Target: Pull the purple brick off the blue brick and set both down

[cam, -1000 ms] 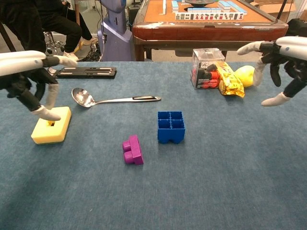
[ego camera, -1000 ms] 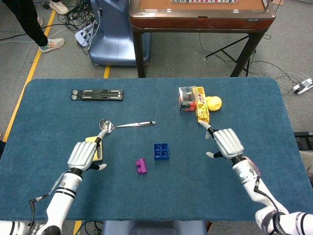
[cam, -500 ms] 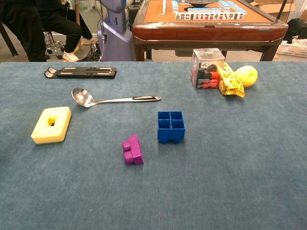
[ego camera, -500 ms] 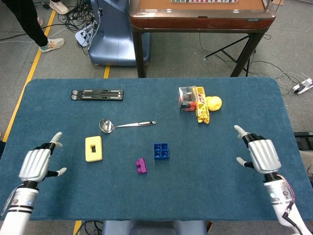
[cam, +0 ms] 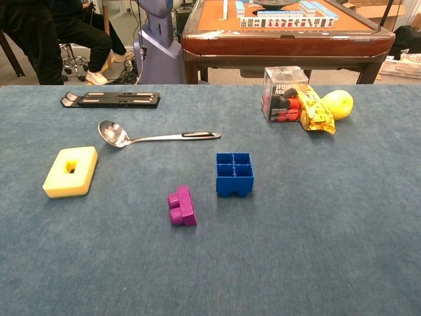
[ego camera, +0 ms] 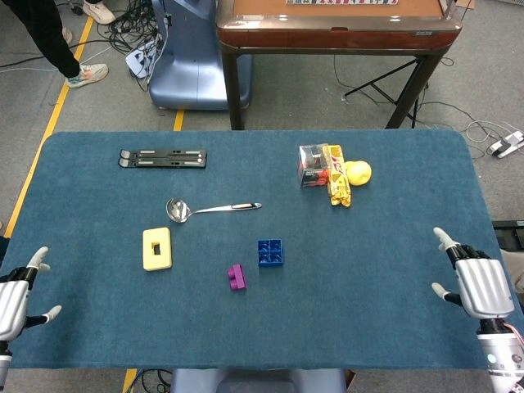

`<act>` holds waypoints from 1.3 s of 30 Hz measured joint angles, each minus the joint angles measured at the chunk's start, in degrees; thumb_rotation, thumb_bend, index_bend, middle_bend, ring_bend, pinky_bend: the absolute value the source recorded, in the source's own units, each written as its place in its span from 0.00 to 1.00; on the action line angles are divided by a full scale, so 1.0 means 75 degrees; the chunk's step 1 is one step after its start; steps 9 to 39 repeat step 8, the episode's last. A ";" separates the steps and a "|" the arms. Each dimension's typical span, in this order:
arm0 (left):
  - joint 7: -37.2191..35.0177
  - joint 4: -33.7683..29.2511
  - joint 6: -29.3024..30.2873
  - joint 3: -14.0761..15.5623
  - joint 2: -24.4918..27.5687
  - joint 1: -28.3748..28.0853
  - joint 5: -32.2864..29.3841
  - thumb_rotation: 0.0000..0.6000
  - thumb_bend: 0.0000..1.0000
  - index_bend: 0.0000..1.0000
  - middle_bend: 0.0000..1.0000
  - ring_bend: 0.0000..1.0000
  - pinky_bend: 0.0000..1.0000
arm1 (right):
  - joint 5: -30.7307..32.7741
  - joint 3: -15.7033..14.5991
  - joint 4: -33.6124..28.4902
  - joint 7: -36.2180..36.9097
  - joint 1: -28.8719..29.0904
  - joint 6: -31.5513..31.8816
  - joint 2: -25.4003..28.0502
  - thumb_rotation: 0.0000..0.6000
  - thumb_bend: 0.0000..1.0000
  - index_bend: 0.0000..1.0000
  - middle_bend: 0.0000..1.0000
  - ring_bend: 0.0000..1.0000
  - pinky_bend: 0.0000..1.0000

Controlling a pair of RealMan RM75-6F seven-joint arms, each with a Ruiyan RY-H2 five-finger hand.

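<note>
The purple brick (ego camera: 237,277) (cam: 182,206) lies on its side on the blue cloth, a short gap to the left of and nearer than the blue brick (ego camera: 270,251) (cam: 235,174), which stands upside down with studs down. The two bricks are apart. My left hand (ego camera: 11,301) hangs at the table's near left edge, fingers spread, holding nothing. My right hand (ego camera: 481,286) is at the near right edge, fingers also apart and empty. Neither hand shows in the chest view.
A yellow sponge block (ego camera: 157,248) and a metal ladle (ego camera: 209,210) lie left of the bricks. A black bar (ego camera: 163,158) sits far left. A clear box (ego camera: 313,164), a yellow packet (ego camera: 338,186) and a lemon (ego camera: 358,173) are far right.
Both hands have drawn back and outward from near the bricks to the table's near corners. The bricks have not moved.
</note>
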 measured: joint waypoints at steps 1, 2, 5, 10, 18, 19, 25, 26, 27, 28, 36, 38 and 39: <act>-0.0018 0.0014 -0.0023 -0.0035 -0.0010 0.0032 0.0026 1.00 0.00 0.08 0.29 0.27 0.35 | -0.0015 0.0013 0.0022 0.0042 -0.0028 0.0010 -0.0006 1.00 0.00 0.14 0.35 0.35 0.50; -0.0026 0.0023 -0.0044 -0.0069 -0.0014 0.0057 0.0057 1.00 0.00 0.08 0.29 0.27 0.35 | -0.0029 0.0033 0.0049 0.0081 -0.0049 0.0013 -0.0017 1.00 0.00 0.14 0.35 0.35 0.50; -0.0023 0.0020 -0.0073 -0.0189 -0.0012 0.0128 0.0149 1.00 0.00 0.08 0.29 0.27 0.35 | -0.0054 0.0097 0.0106 0.0185 -0.0081 -0.0030 -0.0057 1.00 0.00 0.14 0.35 0.35 0.50; 0.0012 -0.0035 -0.0094 -0.0283 0.0018 0.0200 0.0219 1.00 0.00 0.09 0.29 0.27 0.35 | -0.0065 0.0147 0.0156 0.0241 -0.0090 -0.0119 -0.0078 1.00 0.00 0.14 0.35 0.35 0.50; 0.0012 -0.0035 -0.0094 -0.0283 0.0018 0.0200 0.0219 1.00 0.00 0.09 0.29 0.27 0.35 | -0.0065 0.0147 0.0156 0.0241 -0.0090 -0.0119 -0.0078 1.00 0.00 0.14 0.35 0.35 0.50; 0.0012 -0.0035 -0.0094 -0.0283 0.0018 0.0200 0.0219 1.00 0.00 0.09 0.29 0.27 0.35 | -0.0065 0.0147 0.0156 0.0241 -0.0090 -0.0119 -0.0078 1.00 0.00 0.14 0.35 0.35 0.50; 0.0012 -0.0035 -0.0094 -0.0283 0.0018 0.0200 0.0219 1.00 0.00 0.09 0.29 0.27 0.35 | -0.0065 0.0147 0.0156 0.0241 -0.0090 -0.0119 -0.0078 1.00 0.00 0.14 0.35 0.35 0.50; 0.0012 -0.0035 -0.0094 -0.0283 0.0018 0.0200 0.0219 1.00 0.00 0.09 0.29 0.27 0.35 | -0.0065 0.0147 0.0156 0.0241 -0.0090 -0.0119 -0.0078 1.00 0.00 0.14 0.35 0.35 0.50; 0.0012 -0.0035 -0.0094 -0.0283 0.0018 0.0200 0.0219 1.00 0.00 0.09 0.29 0.27 0.35 | -0.0065 0.0147 0.0156 0.0241 -0.0090 -0.0119 -0.0078 1.00 0.00 0.14 0.35 0.35 0.50; 0.0012 -0.0035 -0.0094 -0.0283 0.0018 0.0200 0.0219 1.00 0.00 0.09 0.29 0.27 0.35 | -0.0065 0.0147 0.0156 0.0241 -0.0090 -0.0119 -0.0078 1.00 0.00 0.14 0.35 0.35 0.50; 0.0012 -0.0035 -0.0094 -0.0283 0.0018 0.0200 0.0219 1.00 0.00 0.09 0.29 0.27 0.35 | -0.0065 0.0147 0.0156 0.0241 -0.0090 -0.0119 -0.0078 1.00 0.00 0.14 0.35 0.35 0.50; 0.0012 -0.0035 -0.0094 -0.0283 0.0018 0.0200 0.0219 1.00 0.00 0.09 0.29 0.27 0.35 | -0.0065 0.0147 0.0156 0.0241 -0.0090 -0.0119 -0.0078 1.00 0.00 0.14 0.35 0.35 0.50; 0.0012 -0.0035 -0.0094 -0.0283 0.0018 0.0200 0.0219 1.00 0.00 0.09 0.29 0.27 0.35 | -0.0065 0.0147 0.0156 0.0241 -0.0090 -0.0119 -0.0078 1.00 0.00 0.14 0.35 0.35 0.50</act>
